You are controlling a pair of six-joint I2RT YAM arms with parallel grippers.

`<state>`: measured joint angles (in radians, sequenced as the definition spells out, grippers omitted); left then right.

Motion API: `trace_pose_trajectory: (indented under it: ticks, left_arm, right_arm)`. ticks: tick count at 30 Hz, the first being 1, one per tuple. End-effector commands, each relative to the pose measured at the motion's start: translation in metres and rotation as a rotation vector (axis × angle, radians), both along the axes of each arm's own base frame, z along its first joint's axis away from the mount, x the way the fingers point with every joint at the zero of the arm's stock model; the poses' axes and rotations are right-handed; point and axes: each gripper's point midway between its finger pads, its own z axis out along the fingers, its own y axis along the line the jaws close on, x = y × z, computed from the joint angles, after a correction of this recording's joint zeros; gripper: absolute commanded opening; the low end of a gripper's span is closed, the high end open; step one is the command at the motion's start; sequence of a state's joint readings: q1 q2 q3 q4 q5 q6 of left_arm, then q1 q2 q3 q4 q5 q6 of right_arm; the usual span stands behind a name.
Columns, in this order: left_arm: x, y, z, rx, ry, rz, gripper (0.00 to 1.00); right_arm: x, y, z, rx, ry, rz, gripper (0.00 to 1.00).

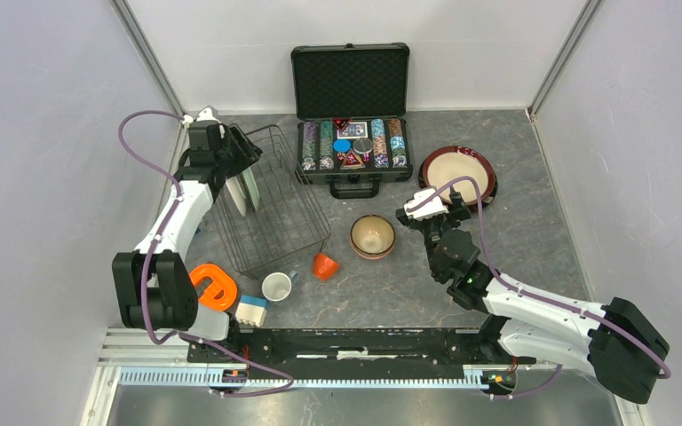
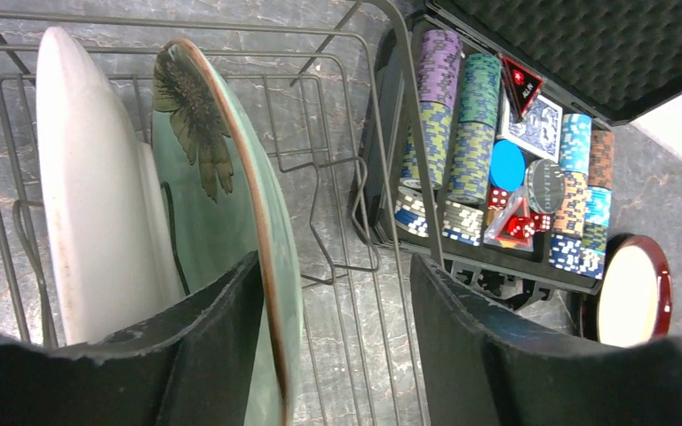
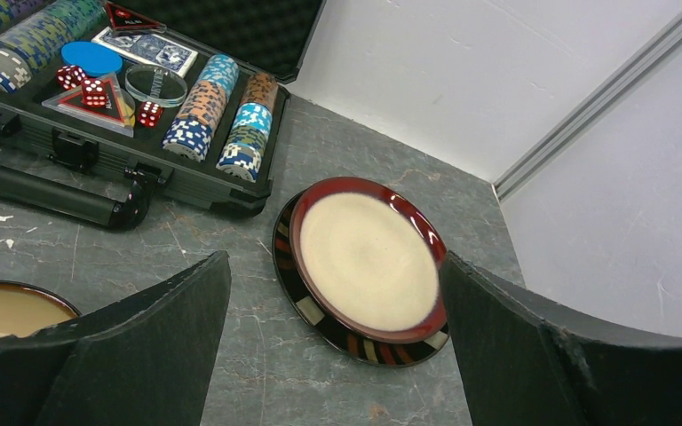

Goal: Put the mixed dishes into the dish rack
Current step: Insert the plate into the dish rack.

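Dish rack (image 1: 275, 217), left hand (image 2: 336, 271) open around teal plate (image 2: 213, 222), right hand (image 3: 335, 266) wide, empty

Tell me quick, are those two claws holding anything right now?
Left gripper: open, holding nothing.
Right gripper: open, holding nothing.
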<state>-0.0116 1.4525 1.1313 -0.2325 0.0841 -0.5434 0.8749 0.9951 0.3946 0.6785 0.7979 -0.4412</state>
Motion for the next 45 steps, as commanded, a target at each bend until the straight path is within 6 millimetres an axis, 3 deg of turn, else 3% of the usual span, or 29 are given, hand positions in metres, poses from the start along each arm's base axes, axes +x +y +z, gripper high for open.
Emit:
trace_pose_trajectory:
  ticks: [1, 9, 21, 33, 45]
  left_arm:
    - [0.009, -0.014, 0.039, -0.024, -0.093, -0.076, 0.66]
    - [0.004, -0.014, 0.054, -0.018, -0.093, -0.081, 0.72]
    - [-0.006, -0.018, 0.097, -0.015, -0.161, -0.116, 0.78]
    - [-0.018, -0.015, 0.125, -0.001, -0.222, -0.107, 0.84]
    - [-0.034, -0.036, 0.172, -0.082, -0.369, -0.201, 1.00]
  right_arm:
    - [0.002, 0.002, 0.013, 0.055, -0.025, 0.003, 0.91]
    - [0.001, 0.002, 0.014, 0.058, -0.025, 0.003, 0.91]
    - [0.001, 0.000, 0.012, 0.060, -0.023, -0.003, 0.91]
    - [0.001, -0.002, 0.011, 0.063, -0.023, -0.013, 0.91]
    - [0.000, -0.019, 0.011, 0.090, -0.019, -0.081, 0.91]
